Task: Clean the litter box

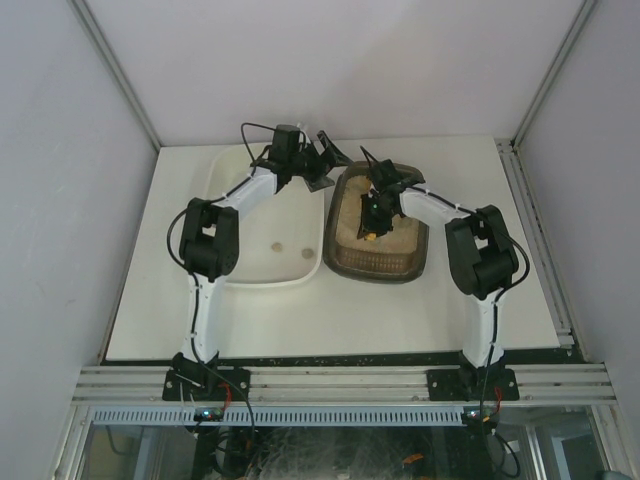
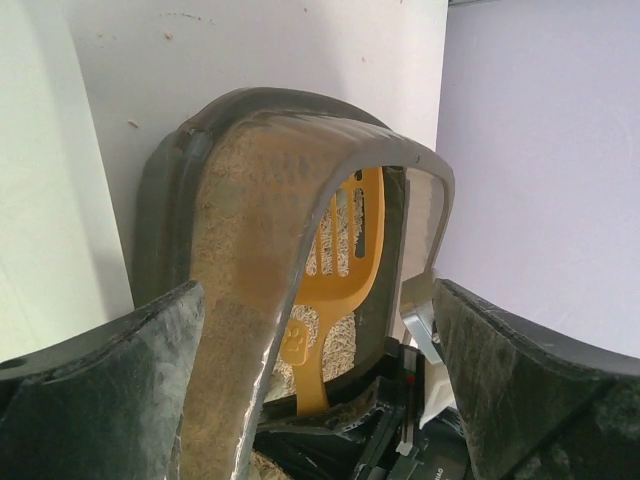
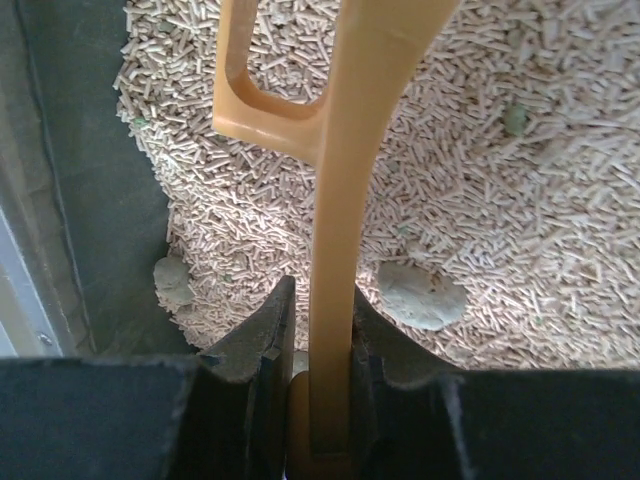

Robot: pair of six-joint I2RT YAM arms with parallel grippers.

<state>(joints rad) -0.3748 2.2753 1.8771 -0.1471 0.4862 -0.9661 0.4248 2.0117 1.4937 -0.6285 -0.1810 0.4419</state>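
Note:
The dark brown litter box [image 1: 372,272] with beige pellet litter sits right of centre. My right gripper [image 1: 372,213] is inside it, shut on the handle of an orange slotted scoop [image 1: 369,235]. In the right wrist view the jaws [image 3: 318,300] clamp the scoop handle [image 3: 340,200] above the litter, with grey clumps [image 3: 420,295] beside it and the box wall [image 3: 90,180] at left. My left gripper [image 1: 322,165] is open at the box's far-left corner. In the left wrist view [image 2: 315,290] the box rim [image 2: 250,110] runs between its fingers, with the scoop [image 2: 335,270] behind.
A larger white tub [image 1: 262,283] stands directly left of the litter box, with two small brown spots [image 1: 277,245] on its floor. Grey walls close in the white table [image 1: 300,320] on three sides. More small clumps lie at the litter's edge [image 3: 172,280].

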